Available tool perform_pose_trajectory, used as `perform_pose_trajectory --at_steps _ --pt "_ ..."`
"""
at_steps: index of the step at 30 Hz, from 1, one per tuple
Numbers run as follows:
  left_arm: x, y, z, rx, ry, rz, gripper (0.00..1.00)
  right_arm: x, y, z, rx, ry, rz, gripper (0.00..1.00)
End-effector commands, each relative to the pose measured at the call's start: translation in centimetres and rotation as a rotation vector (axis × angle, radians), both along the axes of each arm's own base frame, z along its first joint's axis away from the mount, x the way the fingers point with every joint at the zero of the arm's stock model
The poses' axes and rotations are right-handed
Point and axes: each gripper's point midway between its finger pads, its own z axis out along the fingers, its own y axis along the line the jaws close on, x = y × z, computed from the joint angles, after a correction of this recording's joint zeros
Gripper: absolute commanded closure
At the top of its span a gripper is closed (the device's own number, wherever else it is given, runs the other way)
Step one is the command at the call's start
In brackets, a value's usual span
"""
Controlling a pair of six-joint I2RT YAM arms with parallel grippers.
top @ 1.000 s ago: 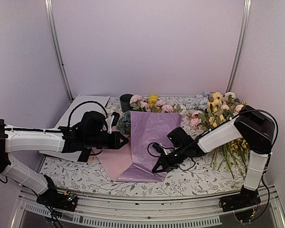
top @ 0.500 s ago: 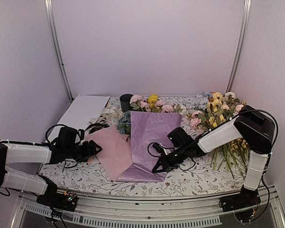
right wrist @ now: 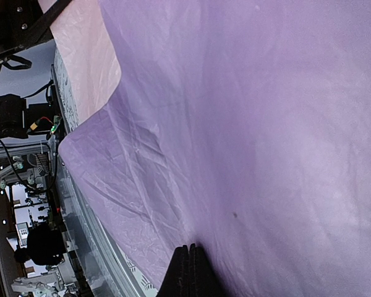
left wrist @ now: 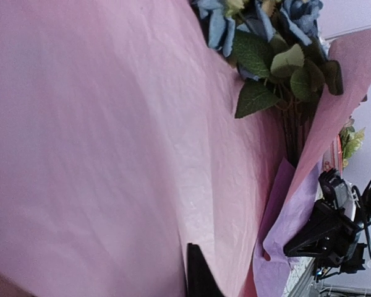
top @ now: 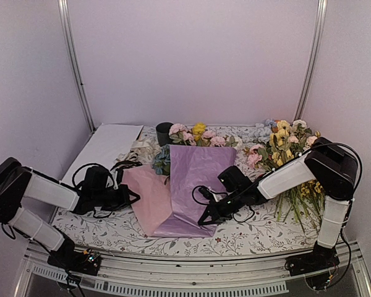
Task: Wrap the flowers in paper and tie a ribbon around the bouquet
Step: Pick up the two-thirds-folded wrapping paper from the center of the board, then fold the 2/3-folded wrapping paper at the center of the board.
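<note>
The paper lies mid-table, a pink layer [top: 149, 201] spread to the left and a lilac flap [top: 195, 185] folded over the stems. The flowers stick out at its far end: a blue head [top: 161, 159], pink blooms [top: 179, 130] and a yellow bloom [top: 199, 129]. Blue blooms [left wrist: 226, 25] and green leaves [left wrist: 260, 62] fill the left wrist view's top. My left gripper [top: 133, 197] is shut on the pink layer's left edge, with one fingertip [left wrist: 198, 272] showing. My right gripper [top: 204, 219] is shut, its tips [right wrist: 190, 263] pressed on the lilac flap's near right corner. The ribbon lies at the back left, beside the white sheet.
A flat white sheet [top: 111, 142] lies at the back left with a dark coiled bundle [top: 127, 165] beside it. A black pot [top: 164, 131] stands behind the flowers. A loose pile of yellow and pink stems [top: 290, 151] lies at the right. The table's metal rail [top: 191, 272] runs along the front.
My left arm swung from over the paper down to the left, and the pink layer now lies spread out leftward. Its jaws opened, then shut on that edge. The right arm held still.
</note>
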Motion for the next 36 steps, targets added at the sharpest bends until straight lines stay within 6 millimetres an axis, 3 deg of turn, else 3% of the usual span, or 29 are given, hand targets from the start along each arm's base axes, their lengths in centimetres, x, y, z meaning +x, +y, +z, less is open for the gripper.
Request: perform_pose_trajectory --at_steps 1,6,9,15,19,27,28,32,36 --pt "1.2 -2.4 4.3 -0.008 -0.158 -0.064 1.0 -1.9 -3.2 -4.4 -0.181 0.08 -0.02 1.0" --pt "1.6 -6.5 11.4 0.028 -0.361 -0.146 1.0 -2.0 -3.2 -4.7 -0.18 0.083 -0.017 1.0" --pt "1.5 -9.7 14.0 0.012 -0.403 -0.245 1.0 -2.0 -3.1 -4.9 -0.179 0.086 -0.013 1.0" --pt "1.6 -16.8 14.5 -0.021 -0.388 -0.441 1.0 -2.1 -3.1 -5.0 -0.17 0.087 -0.009 1.0" --pt "2.7 -20.6 15.0 -0.052 -0.412 -0.507 1.0 -2.0 -2.9 -4.5 -0.157 0.077 -0.008 1.0" --pt "6.4 -25.5 12.4 -0.051 -0.368 -0.558 1.0 -1.8 -2.0 -2.6 -0.09 0.039 -0.001 1.0" --pt "6.7 -25.9 10.4 -0.038 -0.332 -0.567 1.0 -1.7 -1.9 -2.3 -0.078 0.033 0.001 1.0" --pt "7.2 -26.8 5.7 -0.008 -0.238 -0.591 1.0 -1.6 -1.2 -0.6 -0.021 0.012 0.006 1.0" --pt "7.3 -26.8 2.6 0.019 -0.189 -0.589 1.0 -1.1 -1.0 1.6 0.024 -0.033 -0.018 1.0"
